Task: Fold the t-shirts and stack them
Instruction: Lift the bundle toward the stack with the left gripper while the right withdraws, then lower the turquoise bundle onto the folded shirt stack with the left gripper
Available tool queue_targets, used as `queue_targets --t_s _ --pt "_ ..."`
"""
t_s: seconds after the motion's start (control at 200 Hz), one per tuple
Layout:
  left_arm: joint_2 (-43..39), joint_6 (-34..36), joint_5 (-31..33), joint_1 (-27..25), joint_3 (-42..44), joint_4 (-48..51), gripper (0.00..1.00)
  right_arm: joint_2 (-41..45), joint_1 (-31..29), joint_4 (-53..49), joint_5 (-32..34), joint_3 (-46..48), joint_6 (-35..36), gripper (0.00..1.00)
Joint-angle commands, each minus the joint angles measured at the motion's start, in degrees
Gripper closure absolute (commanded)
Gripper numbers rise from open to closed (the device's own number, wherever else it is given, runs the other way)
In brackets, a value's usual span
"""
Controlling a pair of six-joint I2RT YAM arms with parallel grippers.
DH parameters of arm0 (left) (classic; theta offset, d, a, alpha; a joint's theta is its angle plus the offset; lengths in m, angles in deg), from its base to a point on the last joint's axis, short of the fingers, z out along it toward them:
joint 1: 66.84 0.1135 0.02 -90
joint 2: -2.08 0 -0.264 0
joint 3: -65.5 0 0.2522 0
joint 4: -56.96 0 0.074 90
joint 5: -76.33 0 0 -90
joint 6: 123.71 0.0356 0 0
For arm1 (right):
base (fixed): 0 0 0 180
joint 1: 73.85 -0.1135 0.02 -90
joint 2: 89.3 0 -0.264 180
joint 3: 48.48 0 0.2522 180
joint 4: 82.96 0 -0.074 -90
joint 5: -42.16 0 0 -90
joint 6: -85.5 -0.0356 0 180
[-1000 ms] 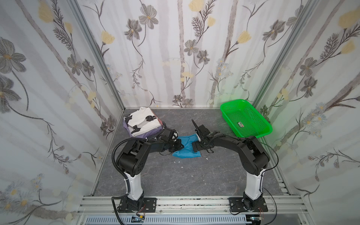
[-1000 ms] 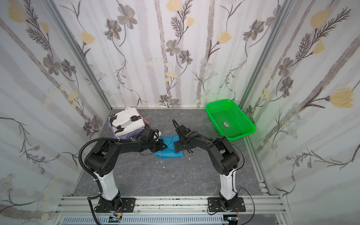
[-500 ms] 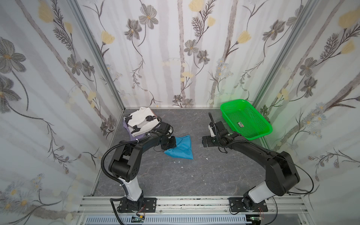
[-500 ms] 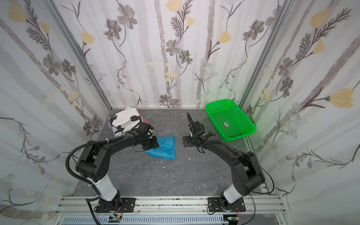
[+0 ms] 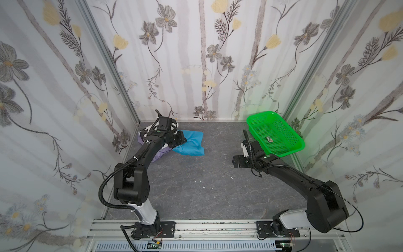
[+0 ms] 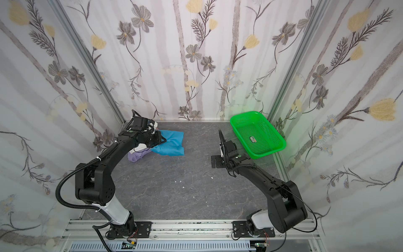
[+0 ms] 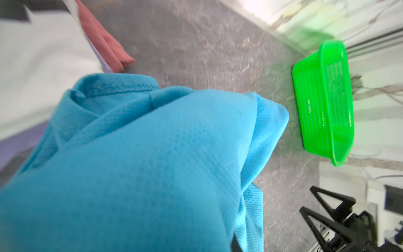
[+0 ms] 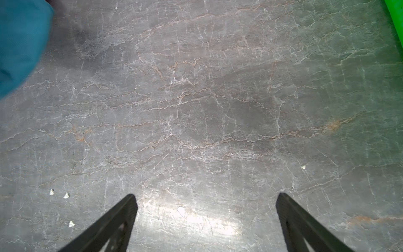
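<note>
Left fingers (image 5: 182, 139) pinch the blue mesh-knit t-shirt (image 5: 193, 145) (folded); right fingers (image 8: 122, 220) gape over marbled table (image 8: 196, 109).

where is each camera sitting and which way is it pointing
Top views: high on the base side, looking down at table, blue t-shirt, basket; both arms show whole.
Left wrist: on left arm, facing over the blue t-shirt in the shut left pincer toward the basket; right pincer shows.
Right wrist: on right arm, facing down at table; its open pincer fingers show.
Shared: both wrist views catch blue t-shirt and basket.
</note>
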Motion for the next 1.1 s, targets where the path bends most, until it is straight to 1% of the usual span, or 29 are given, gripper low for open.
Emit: queue_targets --t_s 0.0,0.135,0.185,0.26,0.355,0.385,0.495,0.57,0.665,0.804,0.944,0.984,1.024,1.044,1.074,1.094 --pt "1.56 -0.66 -1.83 2.74 -5.27 -1.02 1.0 -0.29 0.03 4.1 -1.65 0.87 0.43 0.0" --pt "6.4 0.63 0.28 6.47 -13.0 -0.72 1.0 -0.39 0.22 5.01 -2.18 1.98 0.79 0.0" --pt "8.75 -0.1 -0.43 8.26 -15.35 -2.05 1.0 -0.28 0.37 5.4 -2.23 2.42 0.94 0.0" --pt "12.95 -1.51 -4.73 10.68 -20.3 -4.61 1.0 -0.41 0.68 5.78 -2.62 2.91 1.21 0.0" --pt "18.26 1.17 -2.45 12.01 -29.16 -1.2 1.0 -0.51 1.1 6.16 -2.9 3.52 1.43 0.0" --pt "19.84 1.53 -2.59 12.6 -31.58 -0.21 1.0 -0.54 1.22 6.15 -3.04 3.6 1.53 0.0" --pt "23.68 0.36 -4.24 15.68 -34.91 -0.38 1.0 -0.23 1.71 6.5 -3.16 4.19 1.82 0.0" --pt "24.52 0.14 -4.38 16.96 -33.77 -1.22 1.0 -0.39 2.11 6.71 -3.5 4.35 1.87 0.0" --pt "24.55 0.32 -4.4 17.44 -29.97 -2.37 1.0 -0.9 2.2 6.71 -3.78 4.15 2.04 0.0" --pt "22.76 -0.11 -4.05 18.09 -22.36 -5.76 1.0 -1.22 2.23 6.58 -4.27 3.32 2.21 0.0" --pt "19.84 -0.74 -1.36 18.48 -16.09 -7.04 1.0 -1.23 2.2 6.43 -4.27 3.34 2.31 0.0" --pt "19.45 -1.3 -1.05 18.83 -14.81 -7.36 0.94 -1.19 2.27 6.43 -4.29 3.3 2.35 0.0" --pt "19.25 -1.98 -0.78 19.18 -13.87 -7.48 0.84 -1.19 2.24 6.36 -4.38 3.34 2.37 0.0" --pt "19.25 -2.27 -0.93 19.43 -13.48 -7.7 0.76 -1.17 2.21 6.34 -4.47 3.34 2.31 0.0" --pt "19.18 -2.66 -0.75 19.71 -13.21 -7.71 0.6 -1.19 2.2 6.29 -4.48 3.43 2.24 0.0" --pt "18.99 -2.89 -0.49 19.91 -13.0 -7.72 0.52 -1.14 2.2 6.23 -4.56 3.49 2.22 0.0"
